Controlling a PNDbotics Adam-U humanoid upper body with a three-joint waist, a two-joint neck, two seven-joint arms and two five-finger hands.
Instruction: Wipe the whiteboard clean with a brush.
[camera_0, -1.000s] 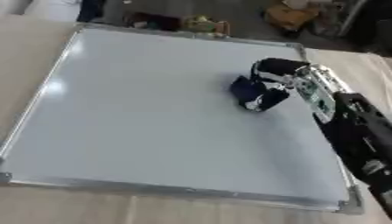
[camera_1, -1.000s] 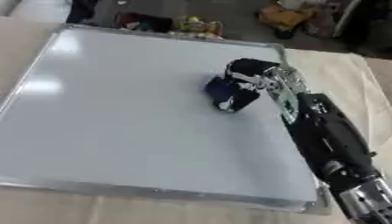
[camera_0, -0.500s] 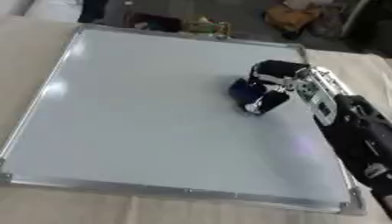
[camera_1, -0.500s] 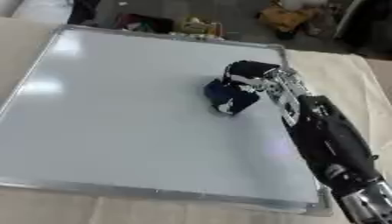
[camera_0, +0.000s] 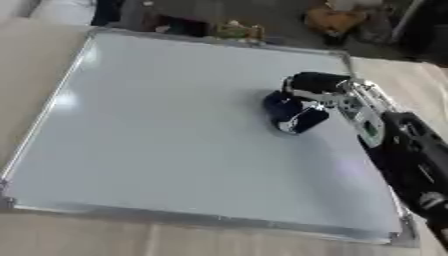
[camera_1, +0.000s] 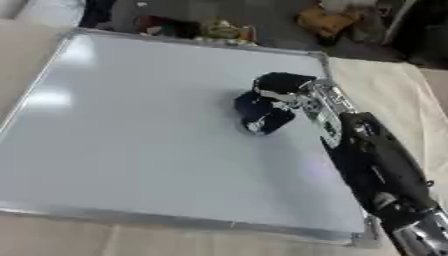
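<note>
A large white whiteboard (camera_0: 157, 130) with a silver frame lies flat on the table; I see no marks on its surface. My right hand (camera_0: 317, 85) reaches in from the right, fingers curled round a dark blue brush (camera_0: 290, 113) that rests on the board in its right half, toward the far edge. The black right arm (camera_1: 376, 165) runs along the board's right edge. My left hand shows in neither view.
Beige tabletop (camera_0: 35, 65) surrounds the board on the left, front and right. Beyond the far edge lie cluttered small objects (camera_1: 219, 30) and an orange-brown thing (camera_1: 319, 17) on a dark floor.
The right hand and the brush have stayed nearly in place on the board, with only a slight shift; the pictures have shifted a little.
</note>
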